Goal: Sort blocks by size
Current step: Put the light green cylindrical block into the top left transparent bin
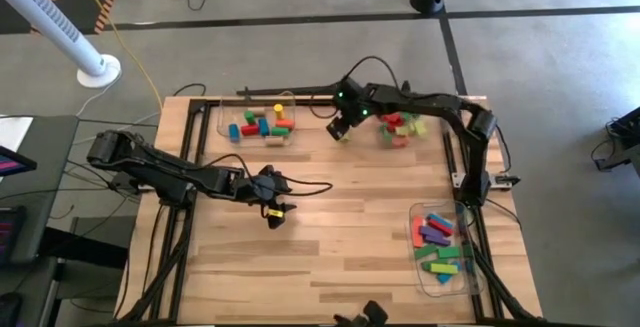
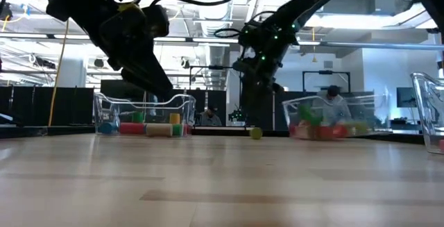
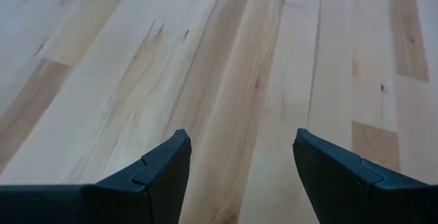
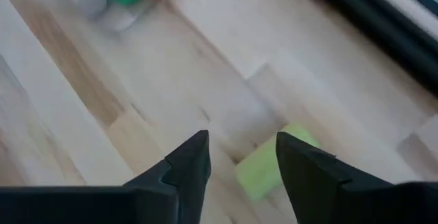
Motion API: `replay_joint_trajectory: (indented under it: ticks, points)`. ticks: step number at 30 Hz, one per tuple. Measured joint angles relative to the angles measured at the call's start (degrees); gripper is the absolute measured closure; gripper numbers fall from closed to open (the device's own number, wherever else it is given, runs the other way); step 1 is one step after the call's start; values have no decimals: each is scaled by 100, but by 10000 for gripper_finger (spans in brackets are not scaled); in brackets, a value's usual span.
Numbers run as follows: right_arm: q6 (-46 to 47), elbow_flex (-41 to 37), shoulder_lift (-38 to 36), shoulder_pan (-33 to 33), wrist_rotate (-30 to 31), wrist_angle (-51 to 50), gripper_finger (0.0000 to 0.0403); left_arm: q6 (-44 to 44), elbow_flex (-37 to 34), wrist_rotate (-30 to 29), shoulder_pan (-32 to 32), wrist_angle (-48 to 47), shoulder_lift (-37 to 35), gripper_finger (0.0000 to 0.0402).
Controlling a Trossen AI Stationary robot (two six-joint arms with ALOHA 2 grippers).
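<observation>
A small light-green block (image 4: 268, 169) (image 2: 256, 133) lies on the wood near the table's far edge, between the two far trays. My right gripper (image 1: 341, 131) (image 4: 241, 157) hangs open just above it, fingers slanting down; the block shows past the fingertips and partly behind one of them, and it rests on the table. My left gripper (image 1: 273, 210) (image 3: 241, 166) stands open over bare wood at the table's middle left, with nothing between its fingers. Other blocks lie in the trays.
A clear tray (image 1: 222, 127) at the far left holds several short blocks, and a second tray (image 1: 428, 133) at the far right holds a jumble of blocks. A third tray (image 1: 412, 229) at the near right holds long bars. The dark table frame (image 4: 383, 18) runs close behind the green block.
</observation>
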Motion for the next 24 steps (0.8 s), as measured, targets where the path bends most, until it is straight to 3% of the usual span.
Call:
replay_joint_trajectory:
  ticks: [14, 20, 24]
  points:
    - [-477, 23, -876, 423, 310, -46, 250, 73, 4, -4, -11, 60, 0, 154]
    - [-1325, 91, -293, 489, 347, -312, 248, 139, 7, -15, 31, 139, 0, 154]
    - [-1702, 322, 117, 281, 817, -509, 248, 126, 9, -18, 38, 172, 0, 154]
